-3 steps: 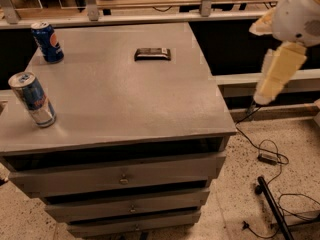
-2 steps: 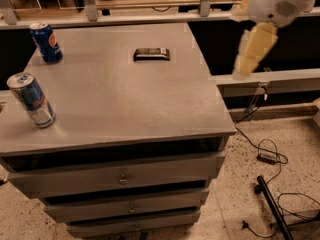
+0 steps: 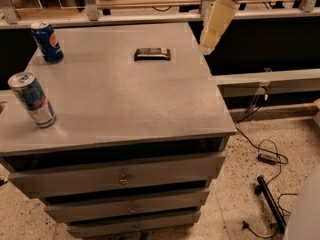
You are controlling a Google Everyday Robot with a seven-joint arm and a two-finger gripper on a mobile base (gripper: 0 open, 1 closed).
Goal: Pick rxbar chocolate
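The rxbar chocolate lies flat on the grey cabinet top, apart from the gripper hanging at its right (open).

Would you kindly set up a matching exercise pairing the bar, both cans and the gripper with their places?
Things:
1 rxbar chocolate
2 blue can
3 silver-blue can
4 gripper

Places:
A near left edge of the cabinet top
B above its far right edge
C far left corner
D lying flat, far middle

Pairs: 1-D, 2-C, 3-A, 4-B
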